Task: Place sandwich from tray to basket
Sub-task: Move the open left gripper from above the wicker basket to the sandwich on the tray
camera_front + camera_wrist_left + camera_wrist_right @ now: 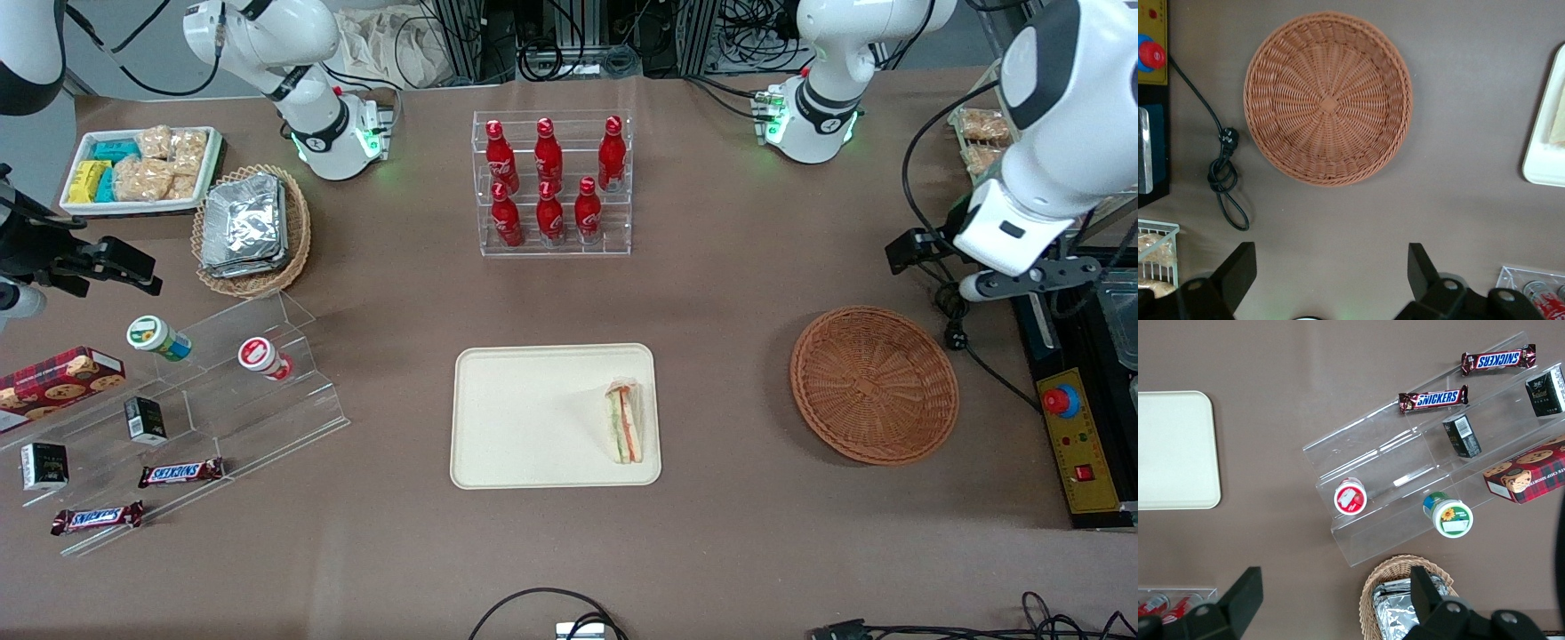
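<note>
The tool (909,251) is up in the air over the bench (356,551), near the black machine (1080,444) and farther from the front camera than the big flat brown basket (876,387). Its two fingers are wide apart and it is not holding a thing. The basket sits on the bench, and it is round and woven. A curly black cord (1000,378) lies between it and the machine, which has a fat red button (1056,401). Beside the basket, a bit apart from it, is the white tray (524,418). The sandwich (625,422) is lying on the tray, on the part toward the working arm's end. Farther from the front camera than the tray is a clear rack (486,240) with six red bottles (612,156) in it. Toward the parked arm's end are some clear steps (267,413). On them are two little tubs (260,356), two candy bars (182,472), two small black and white boxes (145,420) and a red cookie box (58,387). Farther from the front camera than the steps, a shiny silver bag (244,227) sits in a small straw bowl (302,227). Near that is a white tub (142,209) with bags of bread (147,178) in it.
</note>
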